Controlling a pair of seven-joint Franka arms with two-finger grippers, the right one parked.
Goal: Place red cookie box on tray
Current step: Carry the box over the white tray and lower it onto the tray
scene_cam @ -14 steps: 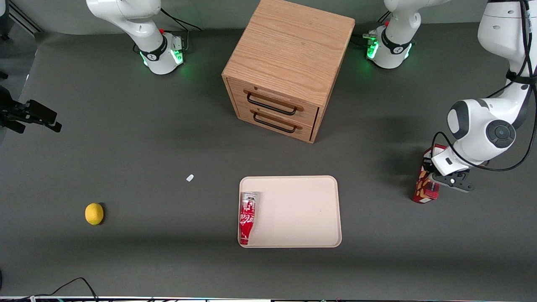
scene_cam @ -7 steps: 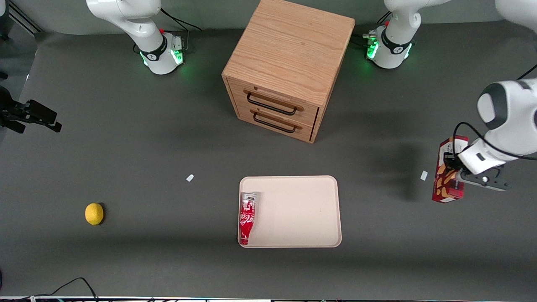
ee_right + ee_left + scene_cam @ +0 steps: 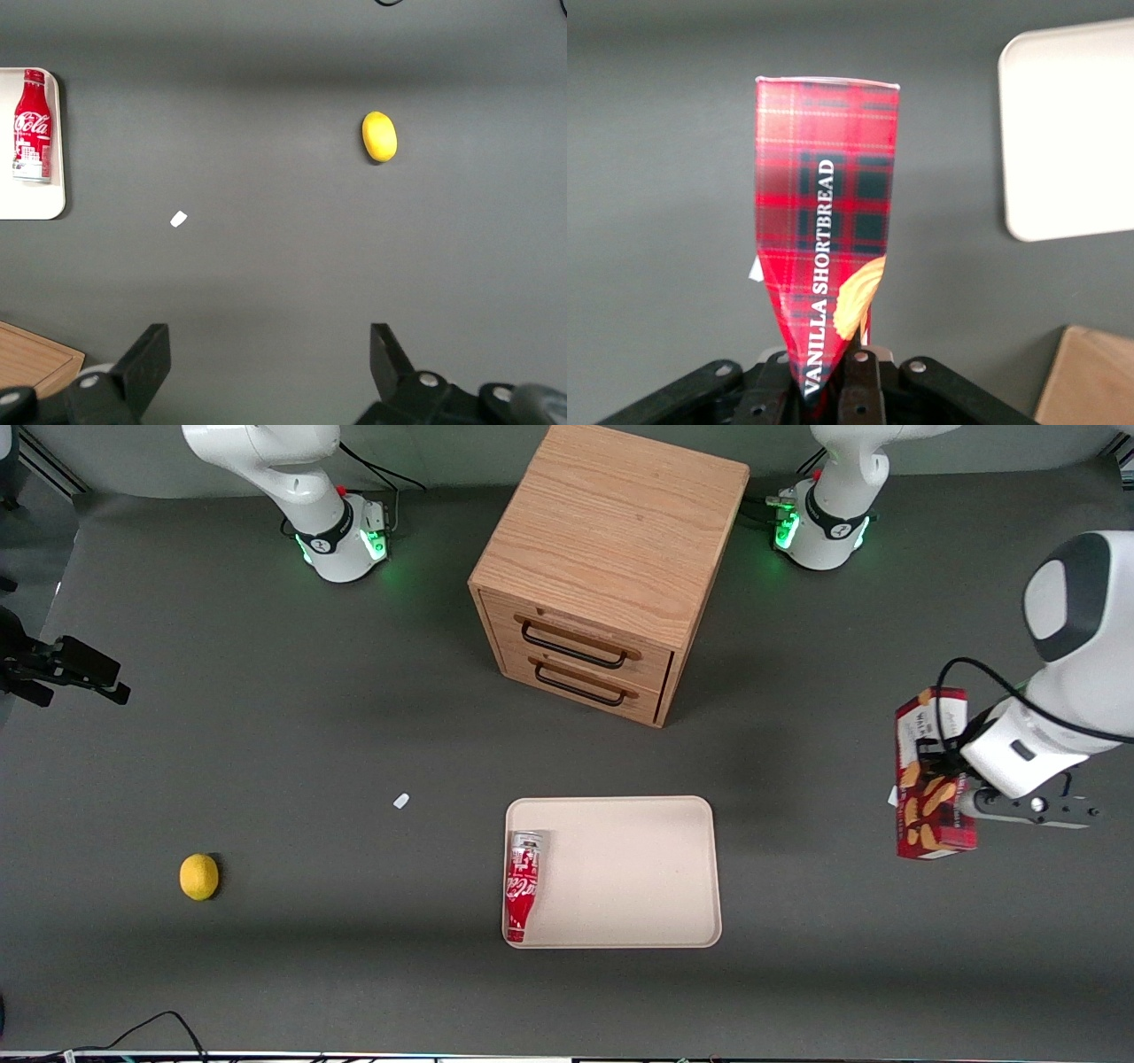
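The gripper point(image 3: 941, 775) hung above the table point(image 3: 266, 744) near the working arm's end, its jaws clamped on the red cookie box point(image 3: 930, 775), which was lifted clear of the surface. The box was gripped around the middle of its length, with its tartan carton sticking out on both sides of the fingers; in the left wrist view the box point(image 3: 828, 239) rose straight up from between the black fingers point(image 3: 862, 390), its "VANILLA SHORTBREAD" side facing the camera. Exactly how deep the box sat between the pads could not be made out, since the fingers hid that part. The tray point(image 3: 638, 868) lay well apart from the box, near the middle of the table's front edge, with a red soda bottle point(image 3: 523, 886) lying along its rim at the parked arm's end. A wooden drawer cabinet point(image 3: 602, 576) stood farther from the front camera than the tray, and a lemon point(image 3: 198, 876) lay toward the parked arm's end of the table.
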